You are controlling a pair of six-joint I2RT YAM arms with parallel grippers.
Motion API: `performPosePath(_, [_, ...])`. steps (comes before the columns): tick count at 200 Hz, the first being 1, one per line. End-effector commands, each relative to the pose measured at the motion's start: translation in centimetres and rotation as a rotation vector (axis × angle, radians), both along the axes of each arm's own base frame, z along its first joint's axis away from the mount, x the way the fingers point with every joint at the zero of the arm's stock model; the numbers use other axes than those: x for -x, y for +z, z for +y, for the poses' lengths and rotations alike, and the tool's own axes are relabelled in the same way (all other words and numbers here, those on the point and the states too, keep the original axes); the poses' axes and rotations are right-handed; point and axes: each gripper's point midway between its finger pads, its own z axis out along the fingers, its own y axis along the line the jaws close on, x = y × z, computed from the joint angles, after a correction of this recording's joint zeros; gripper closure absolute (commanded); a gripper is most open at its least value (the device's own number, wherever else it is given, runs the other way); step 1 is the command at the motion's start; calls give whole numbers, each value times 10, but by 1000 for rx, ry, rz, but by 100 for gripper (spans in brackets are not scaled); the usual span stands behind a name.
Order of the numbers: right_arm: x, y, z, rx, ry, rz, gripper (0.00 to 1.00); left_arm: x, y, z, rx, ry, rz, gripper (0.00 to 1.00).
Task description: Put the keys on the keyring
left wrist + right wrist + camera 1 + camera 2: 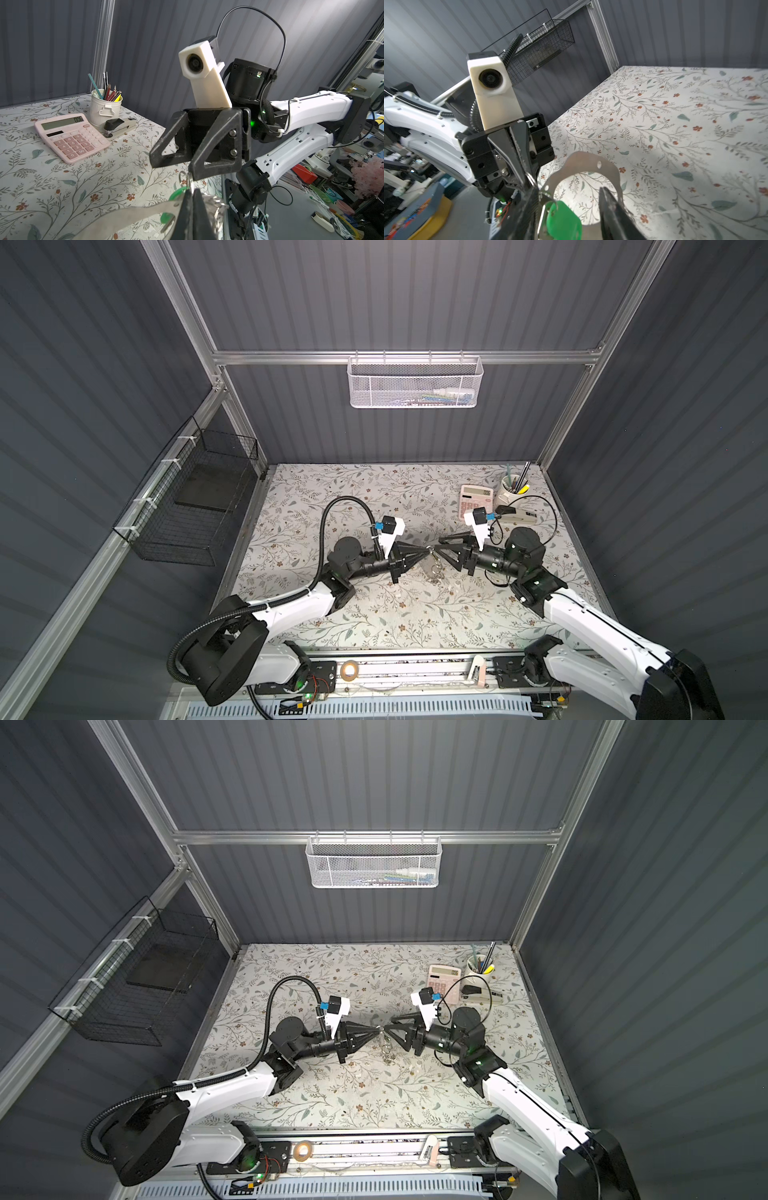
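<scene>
The keyring (434, 568) is pinched between the fingers (517, 149) of the left gripper (530, 180), while the green key (563, 221) is flanked by the spread fingers of the right gripper (173, 169).

Key (563, 220) head: bright grn. Table cover (374, 614): off-wht w/ grey-grn leaf sprigs, small red-brn flowers. Calculator (70, 137): pink. Pencil cup (104, 110): wht. Stapler (120, 126): blk/grey. Walls (374, 302): dk grey, vert. ribbed. Mesh basket (415, 385): wht. Wire basket (187, 510): blk. Left gripper (530, 180), right gripper (172, 166): blk.
</scene>
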Motion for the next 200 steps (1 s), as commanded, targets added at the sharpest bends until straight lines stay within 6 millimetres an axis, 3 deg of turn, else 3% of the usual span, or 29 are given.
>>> performPosePath(1, [3, 17, 5, -20, 35, -46, 65, 6, 15, 2, 54, -8, -48, 100])
performPosePath(42, [9, 19, 6, -29, 64, -54, 88, 4, 25, 7, 74, 29, -72, 100])
performPosePath(73, [10, 20, 8, -32, 75, -57, 100, 4, 28, 9, 81, 35, -76, 100])
performPosePath(120, [10, 19, 9, -28, 76, -54, 100, 4, 35, 9, 102, 34, -84, 100])
performPosePath(149, [9, 21, 6, -33, 49, -62, 77, 4, 35, 8, 96, 31, -87, 100])
performPosePath(200, [12, 28, -2, -69, 30, -89, 54, 8, 36, 8, 98, 10, -79, 100])
